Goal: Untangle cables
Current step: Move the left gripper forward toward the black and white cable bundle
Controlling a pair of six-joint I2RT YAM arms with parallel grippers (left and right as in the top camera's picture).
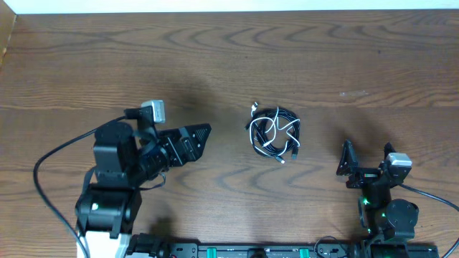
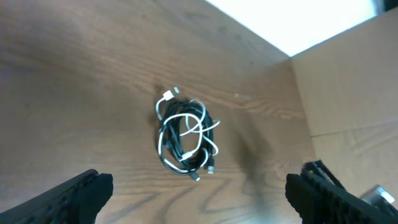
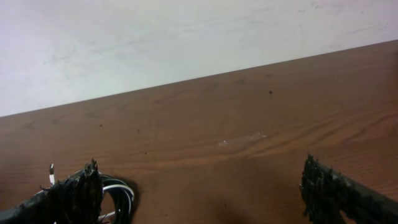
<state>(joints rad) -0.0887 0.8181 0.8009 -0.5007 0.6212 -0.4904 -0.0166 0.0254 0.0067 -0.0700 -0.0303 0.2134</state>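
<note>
1. Toward the left of the wooden worktop (image 1: 323,57), the left arm (image 1: 115,154) leans in toward the middle; its hand (image 2: 199,186) is spread as wide as it goes and has hold of nothing; in the left wrist view its two dark fingers (image 2: 74,196) sit at the lower corners with bare wood between them.
2. The left hand hangs well apart from the cables (image 1: 275,132), which lie off to its right; nothing touches them.
3. The cables lie near the middle of the worktop in one small knotted bundle; several thin black cords are looped in a rough ring; one white cord (image 2: 180,121) winds over and through the black loops.
4. In the left wrist view a white plug end (image 2: 169,94) sticks out at the top of the bundle; small plug ends also poke out at its lower edge; which cord each belongs to I cannot tell.
5. To the right of the bundle, near the front edge, stands the right arm (image 1: 391,215); its hand (image 3: 199,186) is likewise fully spread and empty; its fingers (image 3: 333,190) frame bare wood in the right wrist view.
6. In that same view only part of the bundle shows, behind the left-side finger; the right hand is near the cables but clear of them.
</note>
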